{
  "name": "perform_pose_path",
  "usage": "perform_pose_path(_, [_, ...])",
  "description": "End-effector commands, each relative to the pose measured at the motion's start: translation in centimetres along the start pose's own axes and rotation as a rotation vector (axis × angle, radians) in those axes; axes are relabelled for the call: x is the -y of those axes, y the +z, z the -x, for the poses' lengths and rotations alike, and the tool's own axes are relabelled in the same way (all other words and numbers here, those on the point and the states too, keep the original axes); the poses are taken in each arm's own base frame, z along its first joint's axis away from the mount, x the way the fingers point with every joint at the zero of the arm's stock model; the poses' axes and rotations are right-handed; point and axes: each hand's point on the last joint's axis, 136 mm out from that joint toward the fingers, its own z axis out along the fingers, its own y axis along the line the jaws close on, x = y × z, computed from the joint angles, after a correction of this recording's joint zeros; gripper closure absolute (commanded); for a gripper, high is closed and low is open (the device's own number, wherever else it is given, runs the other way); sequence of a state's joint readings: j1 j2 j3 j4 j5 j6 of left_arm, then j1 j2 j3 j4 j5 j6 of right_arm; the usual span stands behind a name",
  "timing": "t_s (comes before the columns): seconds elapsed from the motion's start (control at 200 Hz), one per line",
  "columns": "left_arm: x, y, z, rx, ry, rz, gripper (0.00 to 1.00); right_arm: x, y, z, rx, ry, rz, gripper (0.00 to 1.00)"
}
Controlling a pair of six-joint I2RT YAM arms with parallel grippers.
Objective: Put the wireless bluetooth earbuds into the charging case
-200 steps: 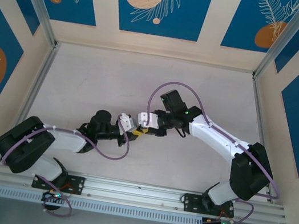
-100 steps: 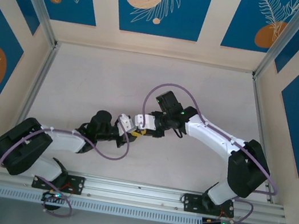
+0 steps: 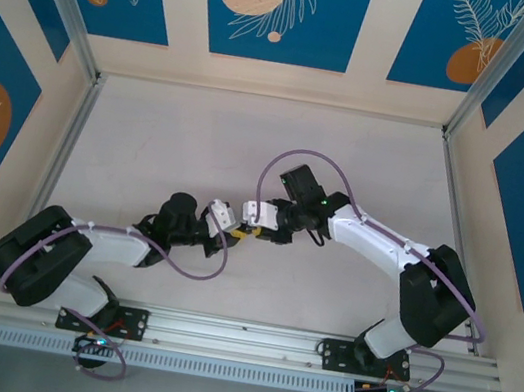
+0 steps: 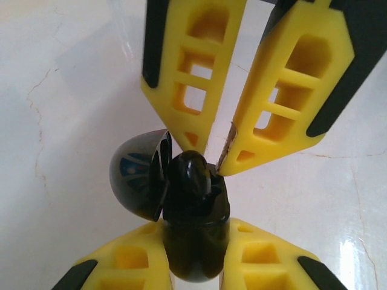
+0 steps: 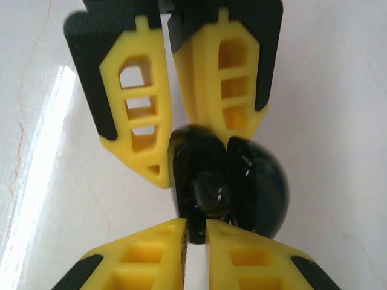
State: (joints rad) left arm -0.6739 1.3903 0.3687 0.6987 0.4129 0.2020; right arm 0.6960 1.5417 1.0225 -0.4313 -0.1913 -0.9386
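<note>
Mid-counter (image 3: 180,141), the left gripper (image 4: 195,237) pinches the black charging case (image 4: 195,205) between its jaws, with the domed lid (image 4: 136,175) swung open to one side. The right gripper (image 5: 195,232) meets it head-on, jaws drawn almost together at the case's open mouth. A glossy black earbud (image 5: 208,192) sits in that mouth; whether the right jaws pinch it cannot be told.

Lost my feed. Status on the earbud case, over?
Left gripper shut on charging case, lid open. Right gripper nearly shut at its mouth. Earbuds hard to make out. Nothing blocking.
</note>
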Motion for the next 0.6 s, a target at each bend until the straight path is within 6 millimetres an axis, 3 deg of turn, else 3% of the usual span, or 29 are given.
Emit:
perform_pose_path(0.0, [-0.4, 0.3, 4.3, 0.113, 0.106, 0.003, 0.86, -1.3, 0.6, -1.1, 0.007, 0.091, 0.046, 0.82])
perform_pose_path(0.145, [-0.6, 0.7, 3.3, 0.071, 0.100, 0.009, 0.86, -0.9, 0.9, -1.8, 0.024, 0.138, 0.034, 0.82])
perform_pose_path(0.595, [-1.8, 1.2, -0.8, -0.197, 0.186, 0.061, 0.87, -1.0, -1.2, -2.6, 0.083, 0.291, -0.032, 0.74])
